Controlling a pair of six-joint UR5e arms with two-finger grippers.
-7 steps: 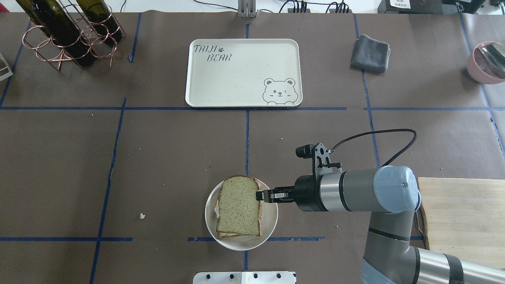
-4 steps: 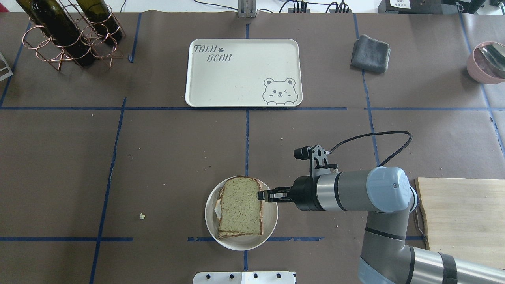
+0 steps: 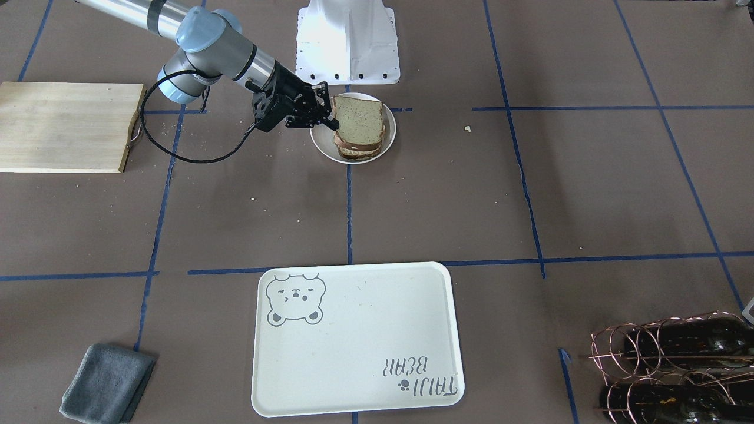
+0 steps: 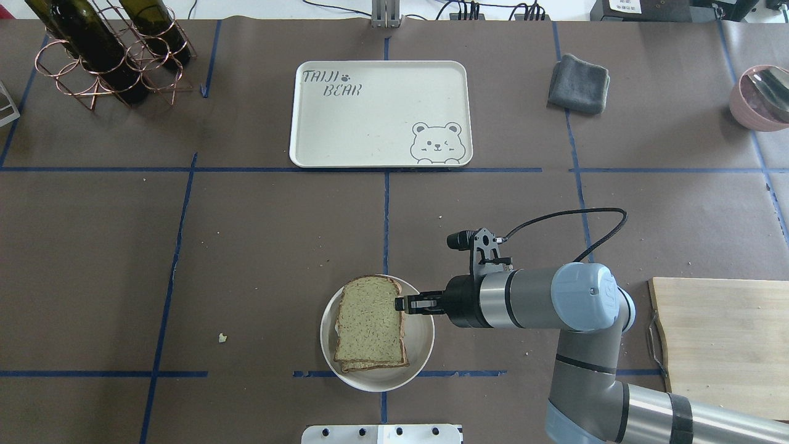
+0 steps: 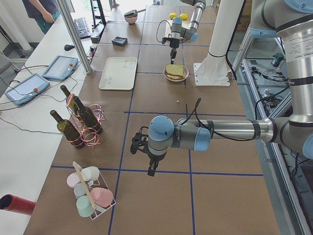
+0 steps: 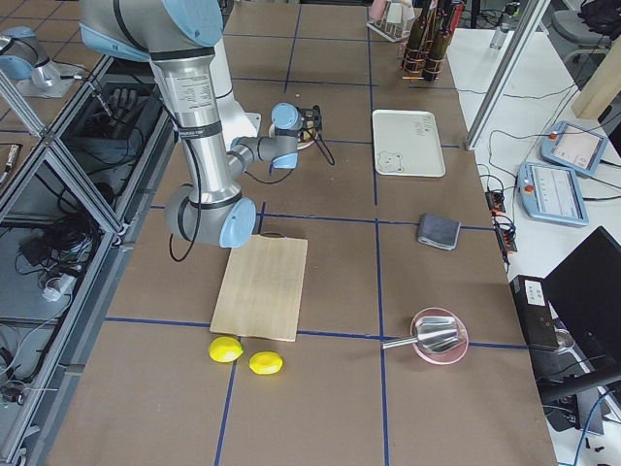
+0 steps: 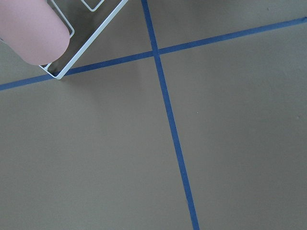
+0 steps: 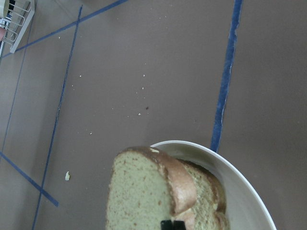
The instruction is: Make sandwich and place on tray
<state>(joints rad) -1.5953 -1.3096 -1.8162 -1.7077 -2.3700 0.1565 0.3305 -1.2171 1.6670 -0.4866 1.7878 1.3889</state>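
The sandwich (image 4: pixel 370 324) is two stacked tan bread slices on a round white plate (image 4: pixel 422 345) at the table's near middle; the egg is hidden between them. My right gripper (image 4: pixel 400 303) comes in slanting down from the right and is shut on the right edge of the top slice (image 3: pixel 356 118). The right wrist view shows its tips (image 8: pixel 171 224) at the crust of the top slice (image 8: pixel 144 191). The cream tray (image 4: pixel 379 117) with the bear drawing lies empty at the far middle. My left gripper (image 5: pixel 151 170) hangs over bare table far to the left; I cannot tell if it is open or shut.
A wooden cutting board (image 4: pixel 721 339) lies right of the plate. A grey cloth (image 4: pixel 579 83) and a pink bowl (image 4: pixel 761 95) are at the far right. A copper rack with wine bottles (image 4: pixel 105 49) is at the far left. A crumb (image 4: pixel 222 337) lies left of the plate.
My right gripper has moved down a little, and the top slice has come down with it over the lower slice.
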